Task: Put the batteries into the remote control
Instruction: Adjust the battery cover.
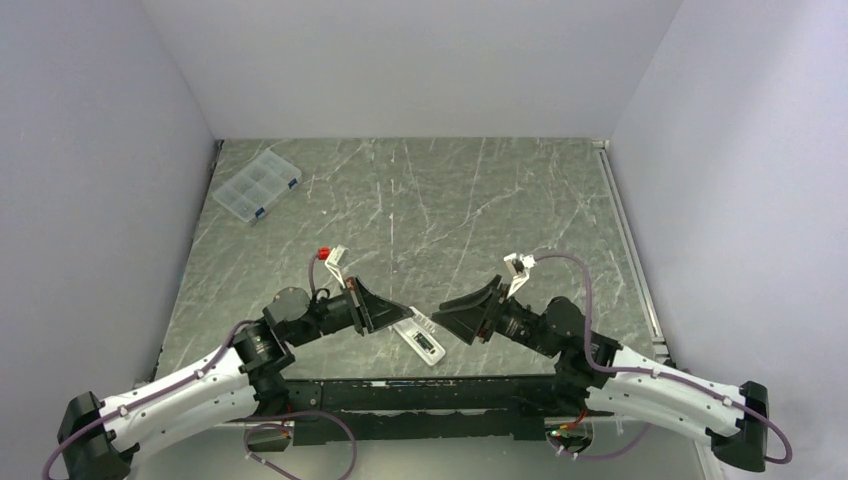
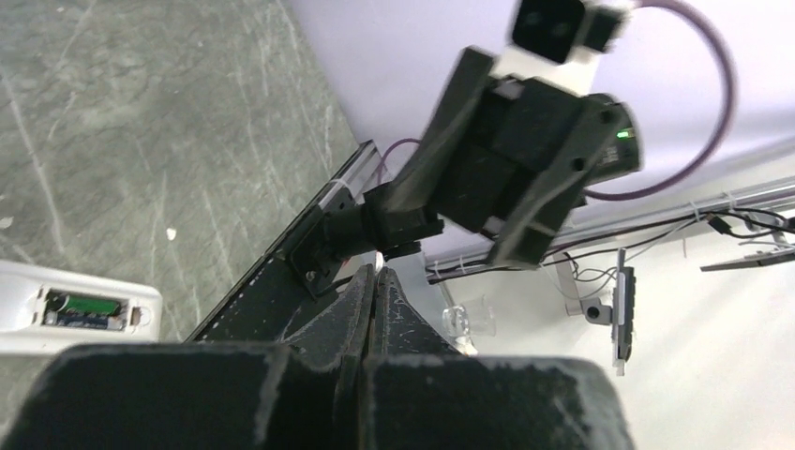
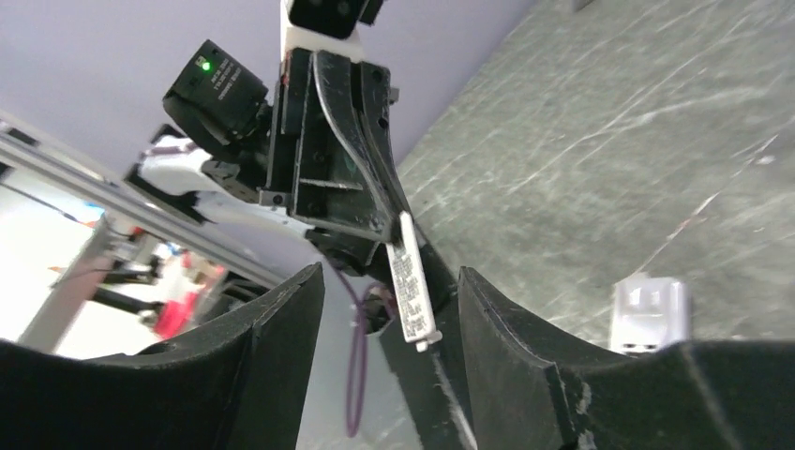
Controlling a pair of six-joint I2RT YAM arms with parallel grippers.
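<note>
Left jaws pinch shut on a flat white piece (image 3: 412, 281); right jaws stand partly open, empty.

A grey-green marbled table (image 1: 470, 190) with pale veins sits boxed in by 3 plain lavender-white walls (image 1: 410, 60). A metal rail (image 1: 628, 240) lines its right edge. Light is soft and even, with faint shadows.

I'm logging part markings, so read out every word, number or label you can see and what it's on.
Print on the white cover piece, clamped in the left gripper: rows of dark characters, too small to read.
Open back of the remote control: no legible lettering.
Black module with the green light: small white lettering, also too small to read, so nothing can be quoted.
</note>
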